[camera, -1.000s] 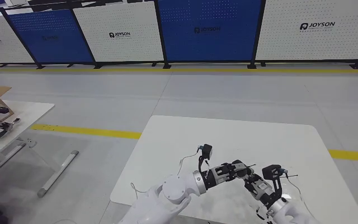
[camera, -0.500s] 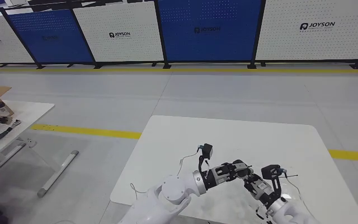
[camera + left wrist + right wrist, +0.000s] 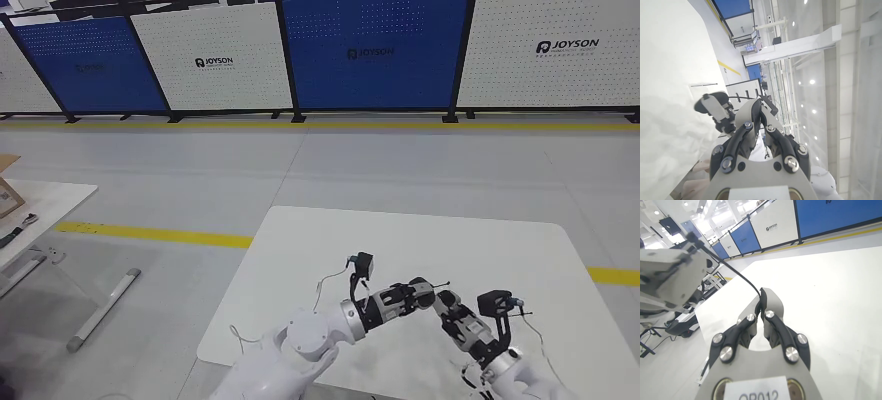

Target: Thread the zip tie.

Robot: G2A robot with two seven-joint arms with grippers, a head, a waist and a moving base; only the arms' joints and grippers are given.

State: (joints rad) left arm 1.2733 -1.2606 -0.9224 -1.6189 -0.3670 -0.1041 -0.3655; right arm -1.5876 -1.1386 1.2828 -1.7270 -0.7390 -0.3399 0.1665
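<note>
A black zip tie (image 3: 730,268) spans between my two grippers above the white table (image 3: 400,240). My right gripper (image 3: 761,294) is shut on its thin tail end. My left gripper (image 3: 760,103) is shut on the other end, with the tie's square head (image 3: 692,237) sticking out past its fingers. In the left wrist view the strap (image 3: 742,98) runs from my fingertips toward the right gripper (image 3: 712,108). In the top view both grippers meet near the table's front, left gripper (image 3: 420,292) beside right gripper (image 3: 445,300).
A second black zip tie (image 3: 704,84) lies flat on the table beyond the grippers. The table's far half is bare white surface. Blue and white partition panels (image 3: 375,55) stand behind a yellow floor line (image 3: 150,235).
Both grippers have shifted a little farther from the table's front edge, still holding the tie. The left arm's elbow has moved slightly left.
</note>
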